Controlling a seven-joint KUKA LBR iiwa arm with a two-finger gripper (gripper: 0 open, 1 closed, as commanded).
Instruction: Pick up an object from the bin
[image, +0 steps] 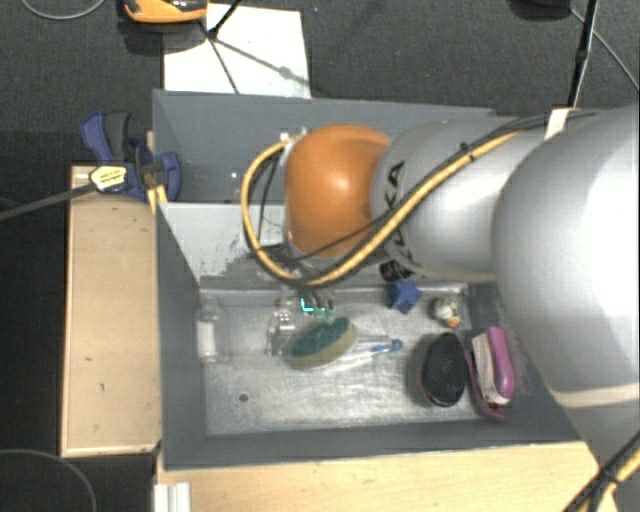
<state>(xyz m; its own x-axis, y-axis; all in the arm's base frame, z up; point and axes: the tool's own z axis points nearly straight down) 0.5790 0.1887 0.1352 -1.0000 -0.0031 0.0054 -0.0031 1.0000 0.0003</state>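
Closest to us, and the biggest thing in view, is the robot's silver arm (560, 250). It comes in over the grey metal bin (185, 350) from well to the right of our landmark, the teal round disc with a pale rim (320, 342), which lies on the bin floor. Next in size is the arm's rounded orange cover (330, 185), which hangs above and behind the disc.

Of the loose things, the black oval pebble-like lump (443, 370) lies right of the disc. The pink and purple plastic piece (495, 372) sits just beside that lump, farther right again. Then comes the disc itself, followed by the smaller things:
- a clear slim tube with a blue tip (375, 348), at or touching the disc's right edge
- a small clear bottle (207, 335), well to the disc's left
- a small blue block (403, 297), up and to the right of the disc
- a tiny silver and orange ball (446, 311), just past that block

The gripper (308, 312) is low in the bin, just above the disc's upper left edge. We cannot tell whether it is apart or together, and we see nothing clamped in it.

We judge the task to be at the approach. The arm is down at the disc, but the grasp and the lift are not yet done, and every loose thing lies on the bin floor.
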